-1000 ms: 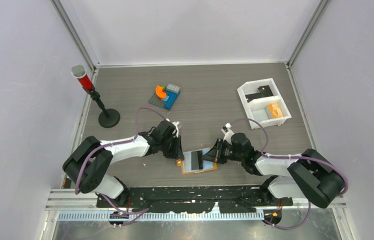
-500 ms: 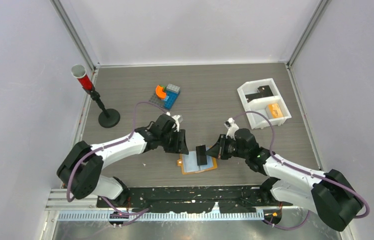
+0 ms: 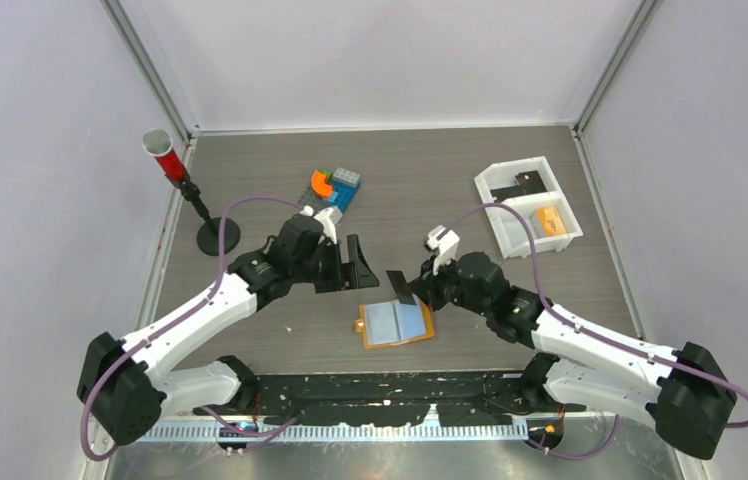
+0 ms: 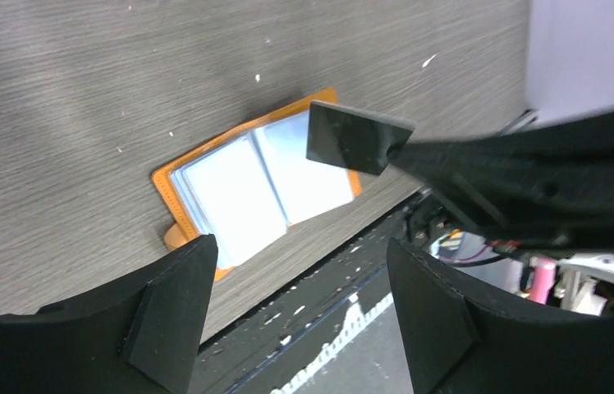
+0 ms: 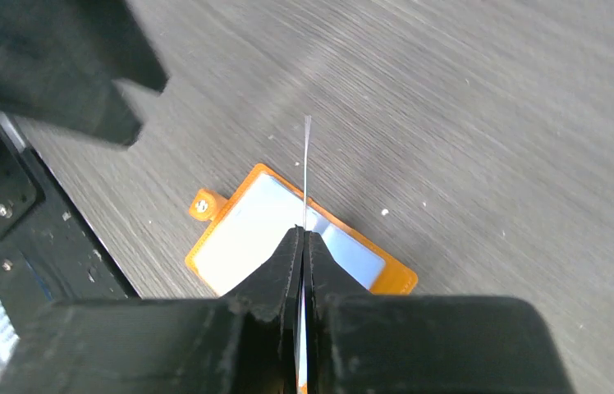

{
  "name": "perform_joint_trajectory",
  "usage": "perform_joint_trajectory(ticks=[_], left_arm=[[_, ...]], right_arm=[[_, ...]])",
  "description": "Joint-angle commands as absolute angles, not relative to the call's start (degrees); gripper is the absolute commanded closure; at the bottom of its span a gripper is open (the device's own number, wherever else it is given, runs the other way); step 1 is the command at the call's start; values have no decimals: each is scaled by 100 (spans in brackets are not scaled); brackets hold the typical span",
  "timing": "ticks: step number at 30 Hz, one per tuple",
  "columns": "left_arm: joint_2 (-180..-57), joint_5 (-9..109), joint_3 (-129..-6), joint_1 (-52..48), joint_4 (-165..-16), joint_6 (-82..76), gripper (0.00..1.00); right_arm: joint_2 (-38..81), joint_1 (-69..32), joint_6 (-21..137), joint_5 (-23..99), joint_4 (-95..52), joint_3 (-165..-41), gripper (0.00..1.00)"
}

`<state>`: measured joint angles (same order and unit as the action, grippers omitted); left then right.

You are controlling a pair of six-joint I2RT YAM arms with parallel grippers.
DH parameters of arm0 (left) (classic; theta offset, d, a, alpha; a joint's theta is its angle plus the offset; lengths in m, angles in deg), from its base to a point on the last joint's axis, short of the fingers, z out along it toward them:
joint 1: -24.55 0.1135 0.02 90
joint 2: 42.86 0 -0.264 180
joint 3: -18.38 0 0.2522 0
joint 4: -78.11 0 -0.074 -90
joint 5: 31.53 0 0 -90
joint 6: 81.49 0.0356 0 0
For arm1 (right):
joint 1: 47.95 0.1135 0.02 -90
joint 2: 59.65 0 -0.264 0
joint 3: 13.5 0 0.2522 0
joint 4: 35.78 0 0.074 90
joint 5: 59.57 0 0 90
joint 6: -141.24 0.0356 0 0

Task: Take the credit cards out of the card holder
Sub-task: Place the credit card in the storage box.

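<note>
The card holder (image 3: 397, 323) lies open and flat near the table's front edge, tan-orange with pale blue sleeves; it also shows in the left wrist view (image 4: 238, 193) and the right wrist view (image 5: 254, 226). My right gripper (image 3: 414, 291) is shut on one dark credit card (image 3: 401, 286), held in the air just above the holder's far edge. That card (image 4: 355, 136) is clear of the sleeves and appears edge-on as a thin line (image 5: 306, 160) past my right gripper (image 5: 304, 235). My left gripper (image 3: 357, 266) (image 4: 300, 254) hangs open and empty, up and left of the holder.
A white two-compartment tray (image 3: 508, 215) holding a small orange block (image 3: 550, 220) stands at the back right. A stack of toy bricks (image 3: 333, 190) lies at the back middle. A red cup on a black stand (image 3: 190, 195) is at the left. A black rail (image 3: 390, 390) runs along the front edge.
The right gripper pulled the dark card out of the holder and lifted it up and back. The left gripper let go of the holder's left edge, opened wide and rose away.
</note>
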<state>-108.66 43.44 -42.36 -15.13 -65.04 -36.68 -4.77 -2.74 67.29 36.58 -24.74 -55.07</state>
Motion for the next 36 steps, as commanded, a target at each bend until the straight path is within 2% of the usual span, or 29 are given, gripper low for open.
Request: perform_joint_trajectory(ticks=[1, 12, 20, 22, 26, 28, 30, 36], left_arm=[[-10488, 4114, -4542, -1310, -6440, -4293, 20], [-10604, 3613, -4045, -1080, -7301, -5380, 19], [-10817, 3204, -3606, -1076, -8150, -5869, 32], [-10816, 3144, -3519, -1083, -8266, -5948, 38], [-10762, 3121, -3349, -1079, -8502, -6055, 60], [-10742, 3126, -3303, -1071, -8512, -6040, 76], [-10753, 3113, -3264, -1036, -8569, -5991, 98], [-10928, 2916, -3572, -973, -8331, -5277, 100]], right_arm=[[-698, 896, 5003, 1989, -2436, -5968, 95], [-594, 2259, 4234, 443, -2519, -6209, 95], [-100, 2957, 3886, -269, -2312, -6529, 95], [86, 3043, 3862, -409, -2308, -6585, 95], [332, 3114, 3869, -415, -2330, -6613, 95], [417, 3149, 3918, -349, -2310, -6604, 95], [456, 3158, 4090, -274, -2267, -6609, 91], [367, 3132, 4759, 263, -1946, -6660, 59]])
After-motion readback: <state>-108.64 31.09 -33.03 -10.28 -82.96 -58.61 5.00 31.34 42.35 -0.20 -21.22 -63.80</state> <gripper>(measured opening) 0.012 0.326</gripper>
